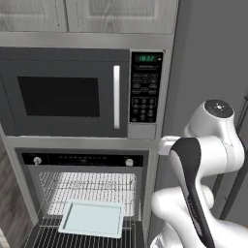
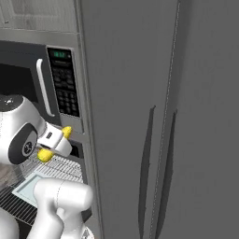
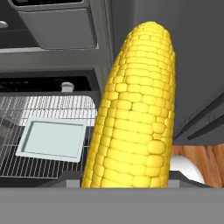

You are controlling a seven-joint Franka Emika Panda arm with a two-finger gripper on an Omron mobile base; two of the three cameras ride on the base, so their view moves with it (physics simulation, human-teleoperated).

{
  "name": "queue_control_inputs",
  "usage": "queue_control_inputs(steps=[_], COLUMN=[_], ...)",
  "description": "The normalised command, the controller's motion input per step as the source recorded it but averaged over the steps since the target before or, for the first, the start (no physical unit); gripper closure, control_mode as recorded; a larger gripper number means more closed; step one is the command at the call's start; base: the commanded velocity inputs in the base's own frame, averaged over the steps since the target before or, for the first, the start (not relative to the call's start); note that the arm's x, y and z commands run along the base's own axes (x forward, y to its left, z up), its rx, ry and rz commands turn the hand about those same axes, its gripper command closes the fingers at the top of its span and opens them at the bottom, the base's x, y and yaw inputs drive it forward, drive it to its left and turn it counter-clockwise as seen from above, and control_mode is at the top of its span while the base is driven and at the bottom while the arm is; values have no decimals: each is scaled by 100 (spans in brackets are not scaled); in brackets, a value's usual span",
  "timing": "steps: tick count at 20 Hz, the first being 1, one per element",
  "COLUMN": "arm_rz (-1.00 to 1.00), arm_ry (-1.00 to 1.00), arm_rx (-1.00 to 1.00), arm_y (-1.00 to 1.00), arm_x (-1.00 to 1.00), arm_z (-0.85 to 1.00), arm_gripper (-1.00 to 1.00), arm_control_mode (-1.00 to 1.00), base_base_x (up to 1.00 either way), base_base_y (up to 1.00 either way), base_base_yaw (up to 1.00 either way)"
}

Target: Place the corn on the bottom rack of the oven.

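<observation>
From the left base view, I see the big wall oven point(image 1: 85, 193) with its black strip and two white knobs, right under the grey microwave point(image 1: 80, 92) with the white handle. The oven is open. A pale flat tray point(image 1: 93, 219) lies on a wire rack inside it. The rack under the tray is the bottom rack point(image 1: 48, 238), a grid of thin grey wires. I cannot see anything else on it there.

From the right base view, my hand is up beside the oven, just under the microwave's keypad. The small yellow corn cob point(image 2: 45, 155) pokes out on both sides of my hand, so my jaws are clenched on it.

From the hand view, the corn fills the middle, standing up tall between my jaws. The tray sits on its rack to the left of the corn, with nothing on it.

I think I am at the carrying step. The corn is held but not in the oven yet. Next I must reach in over the tray on the rack, then go down and let go there.
</observation>
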Motion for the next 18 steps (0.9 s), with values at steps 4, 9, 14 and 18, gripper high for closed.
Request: queue_control_inputs(steps=[4, 9, 14, 18], arm_rz=[0, 0, -1, 0], arm_ry=[0, 0, -6, -1], arm_rx=[0, 0, -7, -7], arm_y=[0, 40, 100, 100], arm_x=[0, 3, 13, 36], arm_z=[0, -8, -53, -78], arm_gripper=[100, 100, 100, 100], arm_control_mode=[100, -100, -100, -100], base_base_x=[1, 1, 0, 0], base_base_y=[0, 21, 0, 0], base_base_yaw=[0, 0, 0, 0])
